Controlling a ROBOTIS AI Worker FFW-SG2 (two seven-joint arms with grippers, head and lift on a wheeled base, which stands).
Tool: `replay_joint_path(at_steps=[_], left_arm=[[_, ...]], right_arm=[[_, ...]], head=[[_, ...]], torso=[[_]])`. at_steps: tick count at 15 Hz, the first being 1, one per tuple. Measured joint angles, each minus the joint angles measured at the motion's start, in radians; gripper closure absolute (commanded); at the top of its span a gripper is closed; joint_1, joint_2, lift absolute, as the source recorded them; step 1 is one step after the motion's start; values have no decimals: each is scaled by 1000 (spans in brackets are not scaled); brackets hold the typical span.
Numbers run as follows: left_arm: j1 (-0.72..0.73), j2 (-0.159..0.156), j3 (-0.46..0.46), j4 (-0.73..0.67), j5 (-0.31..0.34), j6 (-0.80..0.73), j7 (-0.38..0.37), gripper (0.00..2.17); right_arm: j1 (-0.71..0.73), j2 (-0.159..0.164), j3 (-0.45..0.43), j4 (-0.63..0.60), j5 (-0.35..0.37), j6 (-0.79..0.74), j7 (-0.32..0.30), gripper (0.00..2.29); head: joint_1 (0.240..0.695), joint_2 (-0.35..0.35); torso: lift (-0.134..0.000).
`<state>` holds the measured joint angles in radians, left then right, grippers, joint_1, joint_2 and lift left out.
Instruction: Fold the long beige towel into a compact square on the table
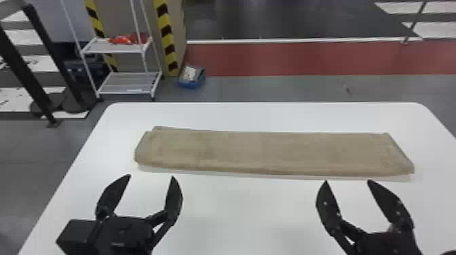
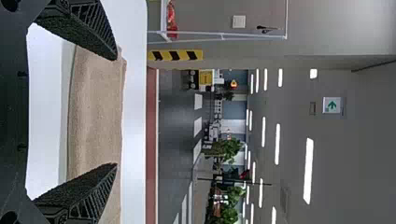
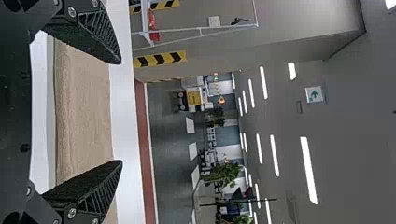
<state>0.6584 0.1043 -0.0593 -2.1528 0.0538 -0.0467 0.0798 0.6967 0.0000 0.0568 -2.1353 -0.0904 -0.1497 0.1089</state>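
Nearest, low in the head view: the left gripper (image 1: 151,176) and the right gripper (image 1: 348,181), held side by side with black fingers parted wide and nothing between them, probably to leave room for slipping around a thick layered edge. Impossible to tell how high above the white table (image 1: 237,210). Just beyond both sets of fingertips, the long beige towel (image 1: 271,151), laid flat as a layered strip running from side to side, apparently to keep a short end within reach of each gripper. Ahead of the left gripper, close to the left end; ahead of the right gripper, somewhat inward of the right end, so likely in need of an outward shift before taking hold there. Along the side facing the fingertips, a rounded fold; at the far left, a slightly protruding corner. To judge by the shape, already narrowed lengthwise, with only crosswise folds toward a square to do. Best to pinch all layers together, to avoid peeling up the top one or dragging the strip askew. Farther out, past the towel and the table's far edge, a white rack (image 1: 127,83) beyond the left gripper and a blue box (image 1: 190,82) beside it on the floor.
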Motion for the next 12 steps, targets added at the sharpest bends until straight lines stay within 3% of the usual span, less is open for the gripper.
replay_joint_path(at_steps=[5,12], left_arm=[[-37,1,11,43,6,-1,-5,63],[-328,11,65,244,108,196,-89,66]], right_arm=[[-55,0,0,44,11,45,-19,127],[-333,0,19,246,82,143,-46,130]], head=[[695,59],[695,85]], torso=[[-123],[-123]])
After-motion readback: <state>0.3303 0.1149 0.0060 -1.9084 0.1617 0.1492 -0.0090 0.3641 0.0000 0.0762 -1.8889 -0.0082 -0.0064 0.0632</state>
